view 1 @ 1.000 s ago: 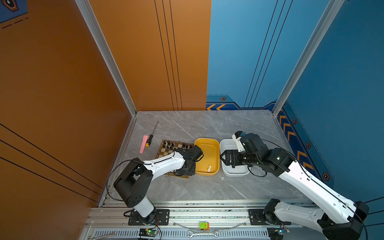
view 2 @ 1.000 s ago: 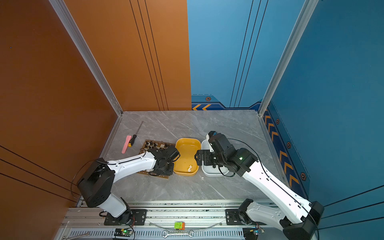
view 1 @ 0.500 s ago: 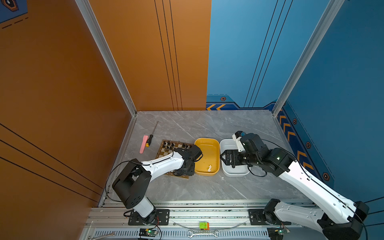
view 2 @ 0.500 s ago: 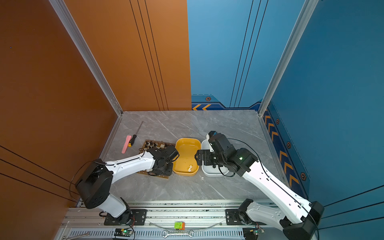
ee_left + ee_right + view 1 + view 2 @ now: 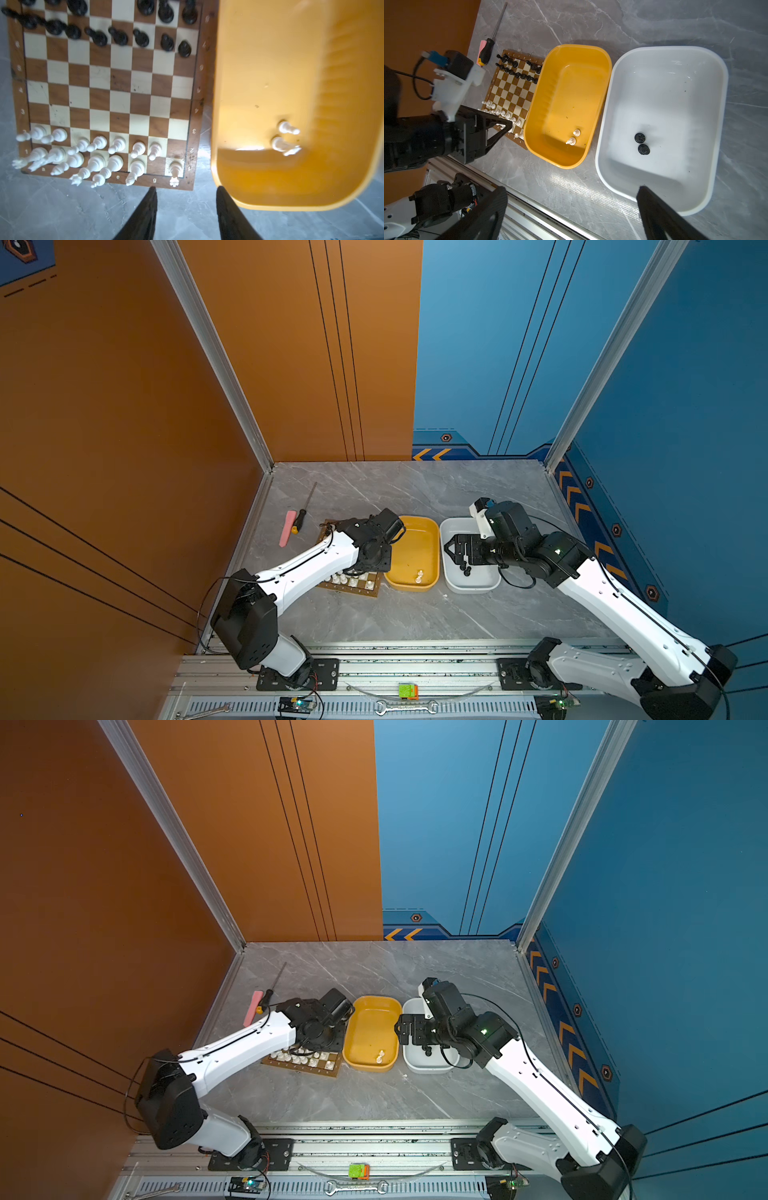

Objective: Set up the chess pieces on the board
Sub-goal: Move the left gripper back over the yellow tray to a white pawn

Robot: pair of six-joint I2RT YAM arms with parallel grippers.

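My left tool (image 5: 186,189) is open and empty, just past the white rook (image 5: 175,169) on the board (image 5: 202,52) corner. My right tool (image 5: 571,190) is wide open by the white tub (image 5: 664,104), which has two black pieces (image 5: 639,137) in it.

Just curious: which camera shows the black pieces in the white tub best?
Right wrist view: two black pieces sit large, unobstructed in the white tub. Both top views show specks; the left wrist view misses them.

Top views evenly lit, sharp, shadows faint. Left wrist view soft: yellow tub (image 5: 342,83) blurred, glare patch on its floor; black pieces (image 5: 119,37) smeared; white pieces (image 5: 95,164) lean outward, wide-lens stretch. Right wrist view crisper: streaky sheen on table (image 5: 571,197), soft grey shadow inside white tub (image 5: 664,93).
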